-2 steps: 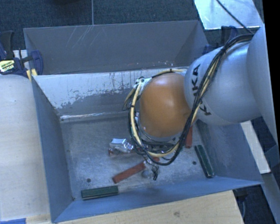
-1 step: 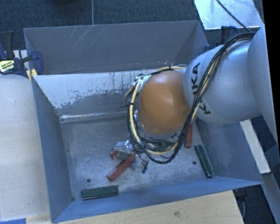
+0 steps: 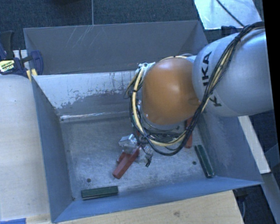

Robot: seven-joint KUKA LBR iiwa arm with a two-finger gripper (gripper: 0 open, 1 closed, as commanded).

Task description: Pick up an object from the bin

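Just beside the pincer (image 3: 135,147), low in the grey metal bin (image 3: 53,144), lies a short red-brown stick (image 3: 125,164), so the grab step looks near; I cannot tell if the pincer is apart or together, and next it should squeeze the stick and lift.

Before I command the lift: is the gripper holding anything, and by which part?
Cannot tell. The gripper sits at the upper end of the reddish-brown stick, but the contact is hidden.
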